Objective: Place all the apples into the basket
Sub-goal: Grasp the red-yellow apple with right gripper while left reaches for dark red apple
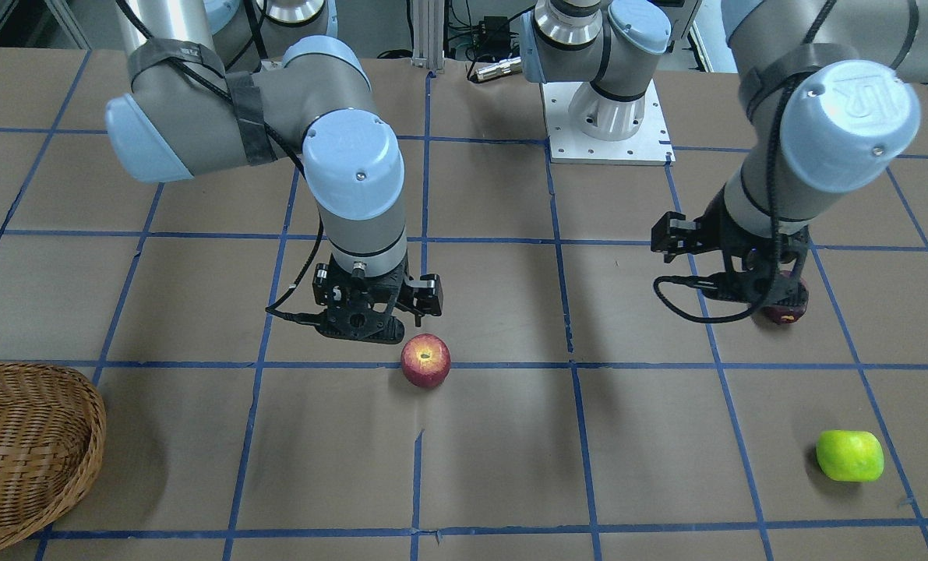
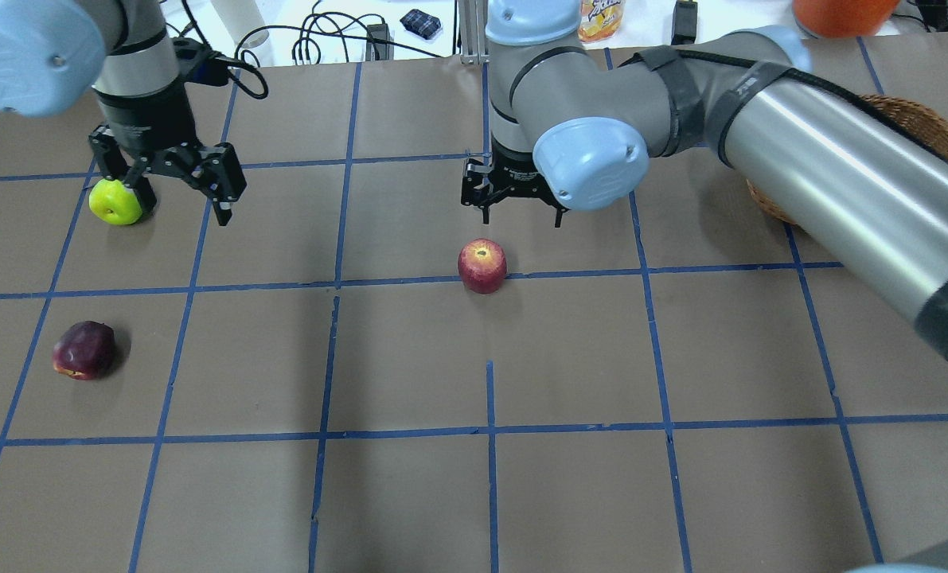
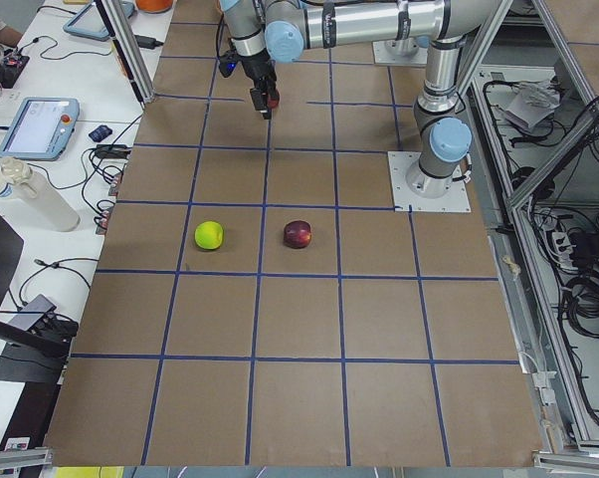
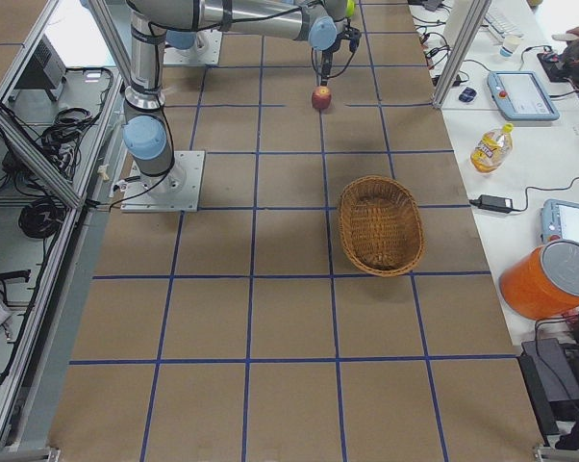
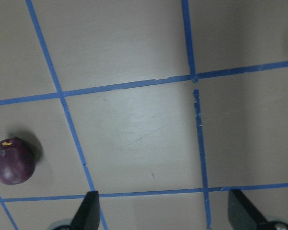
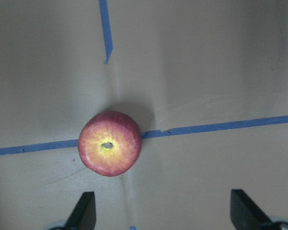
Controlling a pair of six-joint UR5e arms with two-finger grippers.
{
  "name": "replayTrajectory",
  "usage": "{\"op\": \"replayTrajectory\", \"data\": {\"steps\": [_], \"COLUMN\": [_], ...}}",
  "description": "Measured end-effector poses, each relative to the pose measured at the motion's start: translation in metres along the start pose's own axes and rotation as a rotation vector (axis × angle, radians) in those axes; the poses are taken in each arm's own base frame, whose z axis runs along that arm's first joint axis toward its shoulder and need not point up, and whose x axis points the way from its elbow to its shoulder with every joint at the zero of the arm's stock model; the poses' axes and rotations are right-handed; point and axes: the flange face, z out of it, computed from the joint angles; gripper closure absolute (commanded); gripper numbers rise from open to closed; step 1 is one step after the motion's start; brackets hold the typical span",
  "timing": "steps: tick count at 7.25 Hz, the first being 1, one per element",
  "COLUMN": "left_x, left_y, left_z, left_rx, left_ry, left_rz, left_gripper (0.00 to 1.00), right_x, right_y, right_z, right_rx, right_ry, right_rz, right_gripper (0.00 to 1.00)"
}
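Apples loose on the tabletop (image 2: 569, 358), none in the basket (image 4: 347, 226): red apple (image 6: 109, 143) ahead of the spread, empty right hand (image 6: 165, 211); maroon apple (image 2: 83, 350) and green apple (image 1: 849, 456) near the left hand (image 5: 165, 211), likewise released. Probably firm, waxy, roll-prone; best pinched across the middle.

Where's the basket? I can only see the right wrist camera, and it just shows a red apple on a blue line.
Observer: The basket sits on the table, out toward the robot's right end, with nothing in it.
Operator: Are there more apples?
Observer: Two more: a green apple and a dark maroon apple, both on the robot's left side of the table.
Operator: Is the other arm grabbing one?
Observer: No, the left end effector is open and empty, up above the table.
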Motion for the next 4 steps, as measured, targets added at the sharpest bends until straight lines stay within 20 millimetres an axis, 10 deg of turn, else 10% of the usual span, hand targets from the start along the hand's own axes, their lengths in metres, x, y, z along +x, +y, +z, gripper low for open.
{"op": "replayTrajectory", "data": {"steps": [4], "left_x": [-0.132], "left_y": [0.016], "left_z": [0.059], "left_rx": [0.028], "left_ry": [0.038], "left_rz": [0.024], "left_gripper": [0.04], "right_x": [-0.026], "right_y": [-0.011], "right_z": [0.060], "right_rx": [-0.009], "right_ry": [-0.001], "right_rz": [-0.034], "right_gripper": [0.00]}}
